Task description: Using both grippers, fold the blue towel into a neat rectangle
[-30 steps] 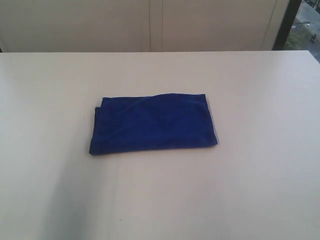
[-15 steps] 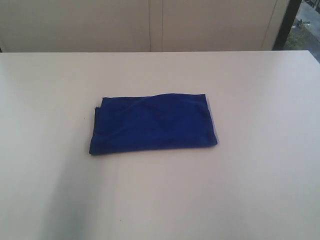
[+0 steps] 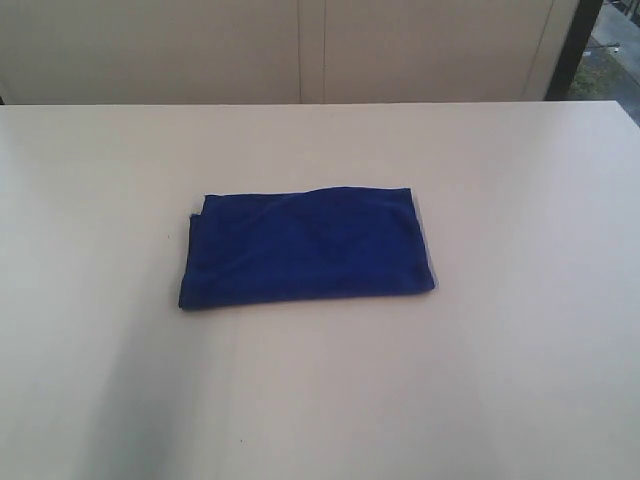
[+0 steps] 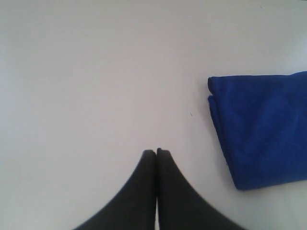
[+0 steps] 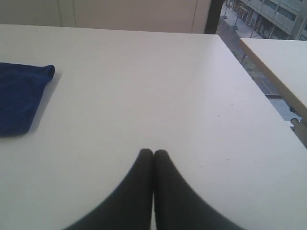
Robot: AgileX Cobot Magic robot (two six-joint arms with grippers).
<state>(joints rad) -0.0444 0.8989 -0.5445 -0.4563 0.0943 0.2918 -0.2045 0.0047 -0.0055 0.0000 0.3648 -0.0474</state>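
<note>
**Blue towel**: folded flat into a rectangle near the middle of the table, long axis running left to right in the exterior view, long edges roughly parallel to the table's far edge. Left short end showing stacked layers and a rounded fold, slanting slightly outward toward the near corner. Top face smooth apart from one faint diagonal crease. Right short end squared off, edged with a thin pale strip of unclear nature.

**Surface and room:** pale cream tabletop, matt and plain, reaching the picture's edge on both sides, with soft grey shading across the near left part. Behind the far edge, light beige wall panels with vertical seams. At far right, a dark upright frame and a sliver of street outside.

**Surroundings, left to right:**
- Left gripper, black jaws pressed together tip to tip with nothing between them, over bare table beside the towel's layered short end and apart from it.
- A tiny dark speck on the table between those jaws and the cloth.
- Right gripper, jaws likewise closed on nothing, over bare table well apart from the towel's other short end.
- Beyond the table's right edge, in the right wrist view, a second pale table, then pavement and a grey building.
</note>
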